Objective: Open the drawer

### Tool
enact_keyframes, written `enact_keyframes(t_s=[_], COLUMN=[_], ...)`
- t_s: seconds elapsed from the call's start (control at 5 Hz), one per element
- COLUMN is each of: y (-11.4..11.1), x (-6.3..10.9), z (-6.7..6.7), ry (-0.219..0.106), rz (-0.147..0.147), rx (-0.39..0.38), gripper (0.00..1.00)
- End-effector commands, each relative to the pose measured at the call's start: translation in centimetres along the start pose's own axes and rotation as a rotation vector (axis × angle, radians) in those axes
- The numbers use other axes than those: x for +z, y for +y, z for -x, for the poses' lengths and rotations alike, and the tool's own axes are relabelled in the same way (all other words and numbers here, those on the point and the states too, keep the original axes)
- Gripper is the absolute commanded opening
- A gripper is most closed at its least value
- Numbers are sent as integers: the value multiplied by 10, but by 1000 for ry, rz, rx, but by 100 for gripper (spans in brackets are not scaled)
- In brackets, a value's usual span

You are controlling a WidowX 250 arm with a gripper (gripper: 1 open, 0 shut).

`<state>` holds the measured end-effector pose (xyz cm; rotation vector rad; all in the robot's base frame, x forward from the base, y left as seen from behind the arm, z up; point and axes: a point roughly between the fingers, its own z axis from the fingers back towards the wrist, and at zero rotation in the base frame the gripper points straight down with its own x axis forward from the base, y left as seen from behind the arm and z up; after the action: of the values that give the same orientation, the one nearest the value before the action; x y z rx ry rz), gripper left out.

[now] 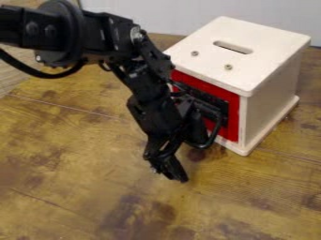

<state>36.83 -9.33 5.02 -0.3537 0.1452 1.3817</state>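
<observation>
The red drawer (pixel 207 86) sits in a cream-white cube casing (pixel 257 66) with a slot on top. Its red front panel and black loop handle (pixel 216 120) face left and forward; the drawer looks nearly flush with the casing. My black gripper (pixel 170 161) hangs from the arm (pixel 141 80) just in front of and left of the handle, fingertips low near the table. The arm covers the handle's left part. The fingers look spread apart, but I cannot tell whether they hold the handle.
The worn wooden table (pixel 75 187) spreads to the front and left. The casing stands at the back right. The arm's upper links (pixel 56 33) fill the top left.
</observation>
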Motion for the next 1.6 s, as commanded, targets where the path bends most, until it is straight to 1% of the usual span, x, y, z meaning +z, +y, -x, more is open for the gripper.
enact_keyframes(t_s=[0.0,0.2,0.6,1.0,1.4], y=[-3,0,-8,-2,-14], x=[25,28,15,29,30], z=[15,12,13,-2,-4], ry=[2,-9,-12,-19,-35], rz=[63,68,59,60,79], rx=[-43,-41,-103,-133,-97], gripper=[100,100,100,100,100])
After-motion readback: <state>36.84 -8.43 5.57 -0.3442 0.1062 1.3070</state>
